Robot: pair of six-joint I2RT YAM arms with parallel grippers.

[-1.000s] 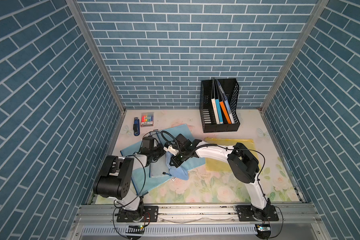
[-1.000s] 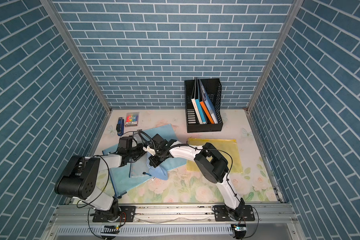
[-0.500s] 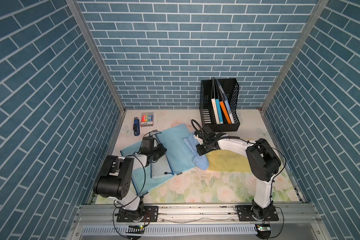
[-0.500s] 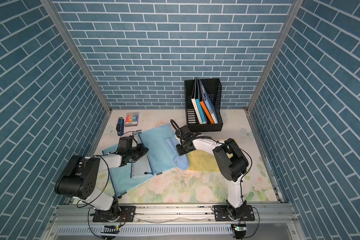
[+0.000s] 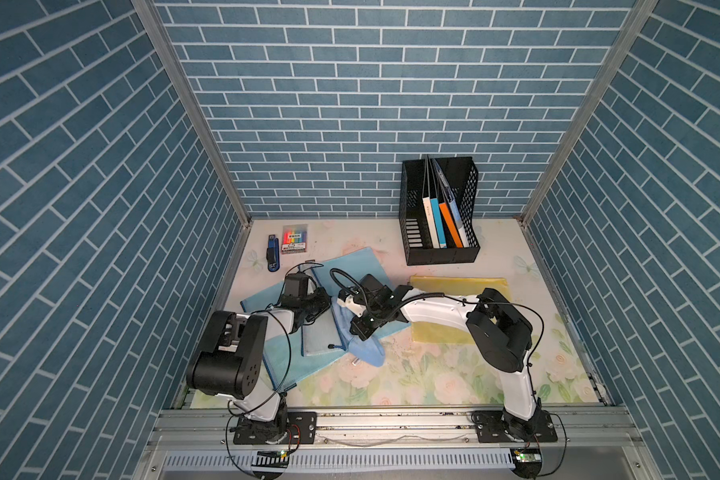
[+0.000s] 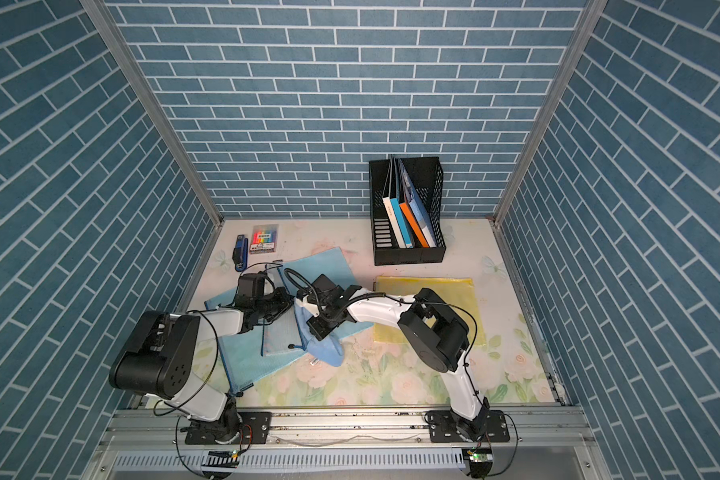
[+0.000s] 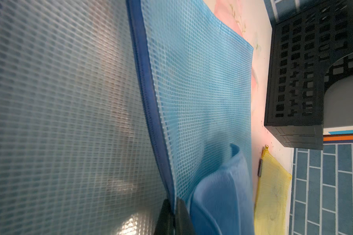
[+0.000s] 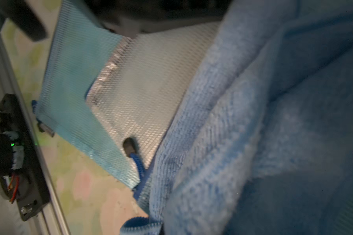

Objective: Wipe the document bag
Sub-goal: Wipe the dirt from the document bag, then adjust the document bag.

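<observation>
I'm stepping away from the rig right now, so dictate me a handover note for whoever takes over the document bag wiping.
Left claw: shut on the blue document bag at its zipper edge, pinning it.
Right claw: shut on the blue cloth, pressed onto the bag.
Yellow bag lies beside, untouched by either claw.
Done: cloth is on the bag; how much is wiped can't be told.
To do: wipe the remaining surface, then release both.

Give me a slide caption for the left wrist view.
Left pincer shut on the blue mesh document bag's zipper edge, cloth alongside.
</observation>
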